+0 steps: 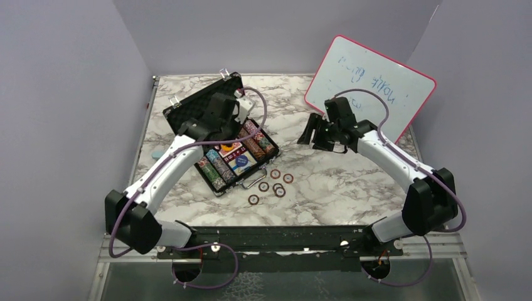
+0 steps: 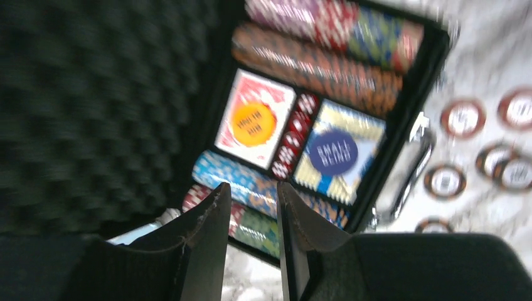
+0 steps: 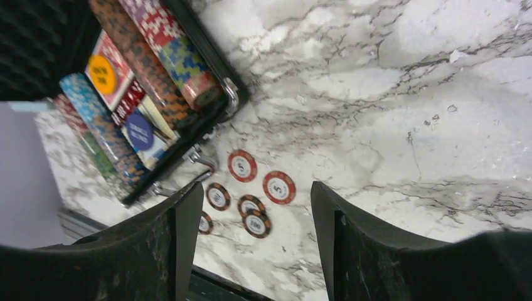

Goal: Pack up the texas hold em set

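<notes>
"What's in the case?"

"The briefcase (image 1: 191, 108) lies open at about ten o'clock from the table's (image 1: 351, 182) middle, with its lid raised. Rows of striped chips (image 1: 216, 168) fill the tray. A red deck (image 1: 230, 149) and a blue deck (image 1: 241, 162) sit between them, with red dice (image 2: 295, 135) between the decks. Loose chips (image 1: 274, 182) lie on the marble at the case's four o'clock, near its handle (image 1: 254, 182)."

"And your grippers?"

"My left gripper (image 2: 254, 194) hovers over the tray, its fingers slightly parted and holding nothing. My right gripper (image 3: 256, 188), at two o'clock, gapes wide above bare marble, empty."
</notes>
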